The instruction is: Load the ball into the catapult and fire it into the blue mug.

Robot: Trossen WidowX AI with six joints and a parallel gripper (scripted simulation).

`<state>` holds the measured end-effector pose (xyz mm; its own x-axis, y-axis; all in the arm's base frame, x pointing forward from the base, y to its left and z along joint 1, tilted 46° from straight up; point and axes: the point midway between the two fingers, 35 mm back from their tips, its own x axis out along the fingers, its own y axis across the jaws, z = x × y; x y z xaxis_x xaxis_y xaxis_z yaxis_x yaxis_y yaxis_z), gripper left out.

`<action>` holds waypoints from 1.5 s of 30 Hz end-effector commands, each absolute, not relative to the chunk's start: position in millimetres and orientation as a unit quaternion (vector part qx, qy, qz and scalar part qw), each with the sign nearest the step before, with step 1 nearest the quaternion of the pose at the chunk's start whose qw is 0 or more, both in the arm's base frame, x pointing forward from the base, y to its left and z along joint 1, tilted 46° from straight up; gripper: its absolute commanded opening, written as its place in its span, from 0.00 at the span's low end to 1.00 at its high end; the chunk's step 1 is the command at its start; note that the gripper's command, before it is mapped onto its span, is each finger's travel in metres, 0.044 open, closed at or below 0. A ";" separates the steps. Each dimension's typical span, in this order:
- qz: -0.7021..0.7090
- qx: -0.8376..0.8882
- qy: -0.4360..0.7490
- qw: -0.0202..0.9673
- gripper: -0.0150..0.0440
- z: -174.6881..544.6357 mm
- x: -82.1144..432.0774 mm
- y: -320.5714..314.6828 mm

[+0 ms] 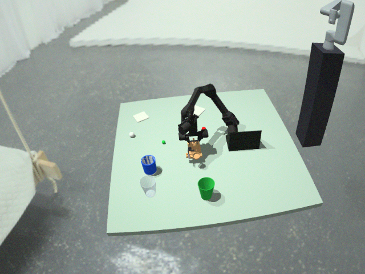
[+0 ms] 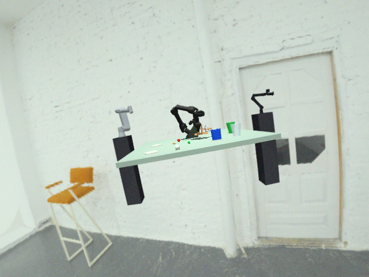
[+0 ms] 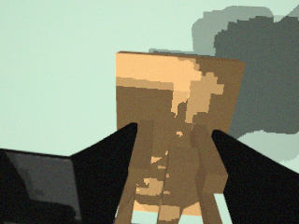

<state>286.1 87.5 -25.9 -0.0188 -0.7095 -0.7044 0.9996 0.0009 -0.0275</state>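
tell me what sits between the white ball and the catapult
The green ball does; the top view shows it between the white ball and the catapult.

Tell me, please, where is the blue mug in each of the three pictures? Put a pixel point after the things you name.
Top: blue mug [image 1: 149, 167] [image 2: 216, 134] is left of centre, a little below the middle, just above the clear cup [image 1: 148, 185] [image 2: 236, 130].
Exterior: right of centre, near the middle height, left of the clear cup.
Wrist: not in it.
Shared landmark: the catapult [image 1: 194, 150] [image 2: 201, 132] [image 3: 145, 105].
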 end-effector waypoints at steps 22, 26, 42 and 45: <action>-0.485 -0.026 0.521 0.702 0.25 -30.4 308.0 93.1; -0.482 -0.030 0.524 0.702 0.25 -32.0 310.7 94.6; -0.481 -0.030 0.524 0.702 0.25 -46.9 311.9 80.7; -0.481 -0.030 0.524 0.702 0.25 -50.5 312.0 77.3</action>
